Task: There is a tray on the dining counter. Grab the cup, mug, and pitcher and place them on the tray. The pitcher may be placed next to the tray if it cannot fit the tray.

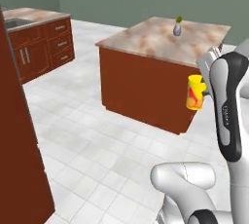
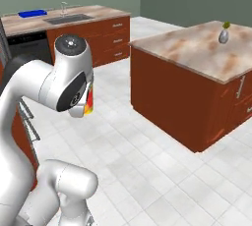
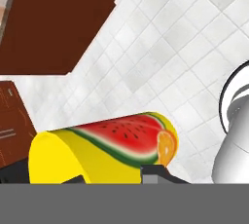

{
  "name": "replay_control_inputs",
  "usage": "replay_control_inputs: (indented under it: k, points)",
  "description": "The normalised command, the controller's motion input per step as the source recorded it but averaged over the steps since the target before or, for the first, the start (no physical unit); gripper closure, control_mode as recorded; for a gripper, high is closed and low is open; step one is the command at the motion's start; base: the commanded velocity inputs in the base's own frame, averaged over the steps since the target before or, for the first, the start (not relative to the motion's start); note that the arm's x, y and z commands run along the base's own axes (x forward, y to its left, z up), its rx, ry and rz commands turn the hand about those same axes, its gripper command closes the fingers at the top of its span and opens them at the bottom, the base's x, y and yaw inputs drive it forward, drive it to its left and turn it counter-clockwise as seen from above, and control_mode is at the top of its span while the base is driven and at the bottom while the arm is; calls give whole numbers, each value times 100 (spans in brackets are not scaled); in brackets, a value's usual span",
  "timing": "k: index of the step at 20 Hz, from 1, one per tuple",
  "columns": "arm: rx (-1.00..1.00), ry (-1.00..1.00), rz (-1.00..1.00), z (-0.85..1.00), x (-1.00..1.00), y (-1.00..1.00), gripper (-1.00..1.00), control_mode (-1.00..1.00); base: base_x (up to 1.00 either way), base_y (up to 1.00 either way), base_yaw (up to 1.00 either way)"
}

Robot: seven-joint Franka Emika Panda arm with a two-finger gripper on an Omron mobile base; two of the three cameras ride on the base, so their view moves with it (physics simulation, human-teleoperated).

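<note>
My gripper (image 1: 204, 91) is shut on the cup (image 1: 195, 92), a yellow tumbler with a red-orange watermelon print, and holds it in the air above the white tiled floor. In the hand view the cup (image 3: 107, 147) lies across the bottom between the dark fingertips (image 3: 155, 173). A sliver of the cup (image 2: 89, 101) peeks out behind my arm in the right base view. The blue tray (image 2: 32, 13) lies far off on the dining counter (image 2: 93, 13), left of the sink (image 2: 66, 18). The mug and the pitcher are out of view.
A red-brown kitchen island (image 1: 146, 91) with a marbled top and a small grey vase (image 1: 177, 28) stands just ahead. A tall dark brown cabinet (image 1: 19, 145) rises close on the left. Open tiled floor (image 1: 97, 150) lies between them.
</note>
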Motion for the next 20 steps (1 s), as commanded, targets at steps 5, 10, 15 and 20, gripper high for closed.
replay_control_inputs:
  k: [5,10,15,20]
  points:
    - [0,0,0,0,0,0,100,100,71,-90,33]
    - [0,0,0,0,0,0,100,100,94,-89,36]
    - [0,0,0,0,0,0,100,100,98,-83,37]
    - [0,0,0,0,0,0,100,100,100,-57,36]
